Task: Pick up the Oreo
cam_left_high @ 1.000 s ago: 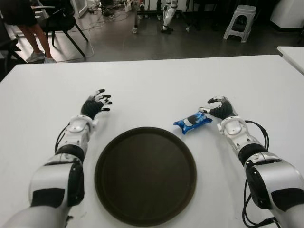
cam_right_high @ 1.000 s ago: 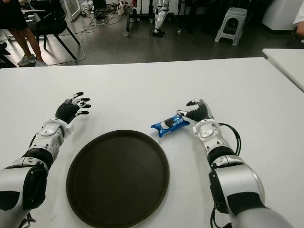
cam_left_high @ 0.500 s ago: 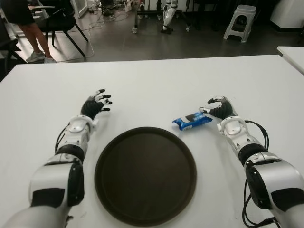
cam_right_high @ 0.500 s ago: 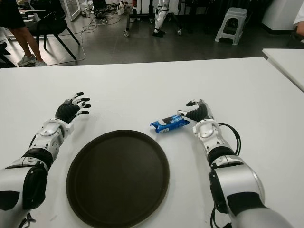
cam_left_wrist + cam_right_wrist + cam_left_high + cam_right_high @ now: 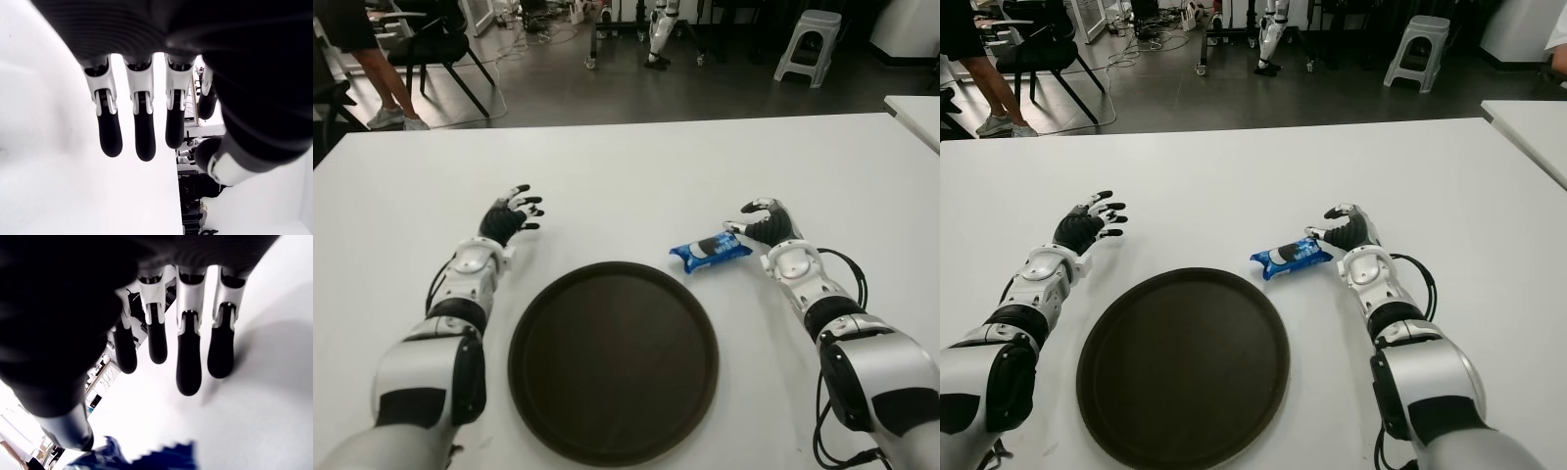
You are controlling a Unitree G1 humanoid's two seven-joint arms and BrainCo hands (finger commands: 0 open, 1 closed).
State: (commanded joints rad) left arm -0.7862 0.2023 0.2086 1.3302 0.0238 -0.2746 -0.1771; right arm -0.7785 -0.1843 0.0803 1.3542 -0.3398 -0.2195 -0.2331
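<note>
The Oreo — a small blue packet — lies flat on the white desk right of centre in the eye views, just past the upper-right rim of the round dark tray and apart from it. The right hand sits just right of the packet, its fingers extended and only loosely bent, holding nothing; the wrist view shows the packet's crimped edge under the thumb side, and contact there cannot be confirmed. The left hand shows in the left-centre of the frame, above and left of the tray, fingers spread and empty.

The likely trouble is a push instead of a grasp — the wrapper looks slick and low, so fingers closing from one side could slide it toward the tray rim or spin it out of reach. A pinch on the crimped end alone might let it slip out on the lift.

The packet's long axis runs roughly left to right, tilted — its right end higher in the frame and nearest the hand, its left end lower, toward the tray.
</note>
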